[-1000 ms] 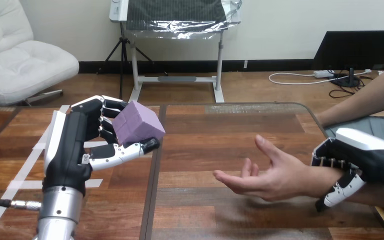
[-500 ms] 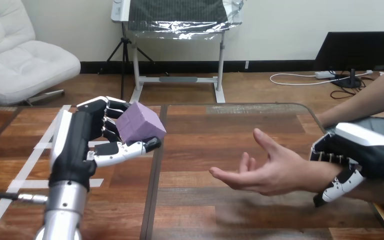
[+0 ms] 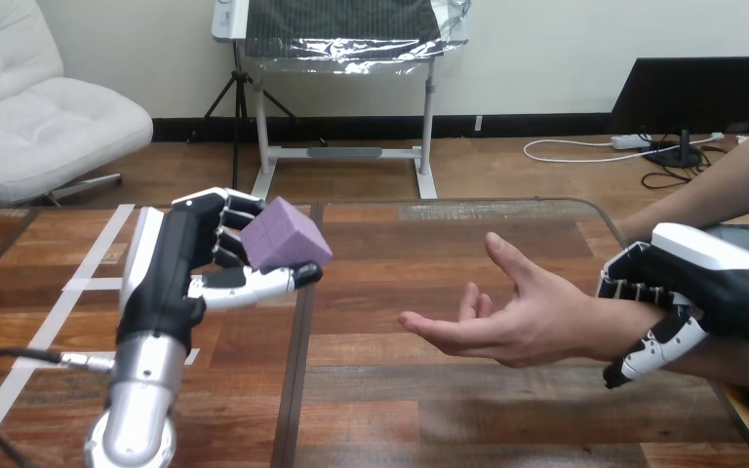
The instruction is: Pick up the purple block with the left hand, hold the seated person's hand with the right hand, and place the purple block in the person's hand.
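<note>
The left hand [image 3: 171, 268] is clamping the purple block [image 3: 288, 234] between fingers and thumb. The right hand [image 3: 688, 288] is gripping the person's wrist [image 3: 607, 333], fingers curled round it. The person's hand [image 3: 522, 317] is waiting open, well apart from the left fingertips, so the placing is left.

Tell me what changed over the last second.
The left robot hand carried the purple block right, toward the person's hand, which edged left. Unchanged: the block stays gripped, and the right robot hand stays curled round the person's wrist.

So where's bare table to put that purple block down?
The table is bare between the left hand, holding the purple block, and the person's hand, and beyond both. Crowded at the right, where the right hand wraps the person's wrist.
</note>
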`<state>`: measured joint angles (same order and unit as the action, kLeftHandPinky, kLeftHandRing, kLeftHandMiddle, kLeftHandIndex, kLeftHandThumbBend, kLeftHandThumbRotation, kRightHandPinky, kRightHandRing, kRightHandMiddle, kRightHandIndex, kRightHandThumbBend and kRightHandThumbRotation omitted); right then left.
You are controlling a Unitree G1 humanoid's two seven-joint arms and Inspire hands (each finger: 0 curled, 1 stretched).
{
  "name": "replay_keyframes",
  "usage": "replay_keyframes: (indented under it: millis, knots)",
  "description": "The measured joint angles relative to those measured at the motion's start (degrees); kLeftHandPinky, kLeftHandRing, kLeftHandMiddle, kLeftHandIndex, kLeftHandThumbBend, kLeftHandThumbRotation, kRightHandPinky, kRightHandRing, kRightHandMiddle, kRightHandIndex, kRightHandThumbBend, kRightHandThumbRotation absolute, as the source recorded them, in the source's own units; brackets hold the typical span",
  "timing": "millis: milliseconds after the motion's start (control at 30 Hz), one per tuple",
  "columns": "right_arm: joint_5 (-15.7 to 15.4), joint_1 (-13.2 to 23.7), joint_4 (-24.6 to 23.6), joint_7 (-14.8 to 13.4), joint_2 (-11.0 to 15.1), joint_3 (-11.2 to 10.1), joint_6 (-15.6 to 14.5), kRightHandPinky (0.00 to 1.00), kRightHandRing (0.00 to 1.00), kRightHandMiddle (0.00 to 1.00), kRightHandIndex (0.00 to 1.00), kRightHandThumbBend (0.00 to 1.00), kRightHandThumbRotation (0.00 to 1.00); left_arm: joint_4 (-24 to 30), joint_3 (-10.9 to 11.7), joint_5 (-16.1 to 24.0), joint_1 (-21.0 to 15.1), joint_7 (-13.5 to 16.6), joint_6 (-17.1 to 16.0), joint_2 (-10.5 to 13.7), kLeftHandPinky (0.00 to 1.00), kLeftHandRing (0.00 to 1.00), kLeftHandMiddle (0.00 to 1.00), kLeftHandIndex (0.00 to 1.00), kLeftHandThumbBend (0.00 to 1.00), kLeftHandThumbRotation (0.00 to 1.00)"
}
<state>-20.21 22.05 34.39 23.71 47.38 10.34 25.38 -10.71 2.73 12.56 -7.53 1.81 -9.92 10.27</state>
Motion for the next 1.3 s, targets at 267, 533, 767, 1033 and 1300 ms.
replay_keyframes:
  millis: [267,533,767,1033,1300]
  knots:
    - [0.78,-0.18,-1.40,0.58,-0.08,-0.30,-0.06,0.37,0.41,0.45,0.46,0.84,0.02,-4.59,-0.06,-0.16,-3.55,0.35,-0.11,0.00,0.31,0.38,0.42,0.45,0.69,0.00]
    - [2.12,-0.27,-2.31,0.72,-0.27,-0.75,0.44,0.36,0.39,0.43,0.46,0.85,0.02,-7.92,-0.17,-0.22,-5.75,0.40,-0.41,-0.01,0.31,0.38,0.42,0.45,0.69,0.00]
    - [2.39,-0.36,-3.81,0.79,-0.54,-1.25,0.28,0.35,0.38,0.43,0.46,0.85,0.02,-10.35,-0.73,-0.23,-7.06,0.41,-0.50,-0.01,0.30,0.37,0.42,0.45,0.69,0.00]
    - [2.59,-0.72,-6.42,1.29,-0.87,-1.56,-0.62,0.34,0.38,0.43,0.46,0.85,0.02,-12.72,-1.74,-0.22,-8.05,0.41,-0.54,-0.01,0.30,0.37,0.42,0.45,0.69,0.00]
    - [3.20,-1.03,-8.36,1.83,-1.10,-1.72,-0.97,0.35,0.38,0.43,0.46,0.85,0.01,-14.39,-2.35,-0.35,-8.75,0.36,-0.56,-0.06,0.30,0.37,0.42,0.45,0.69,0.00]
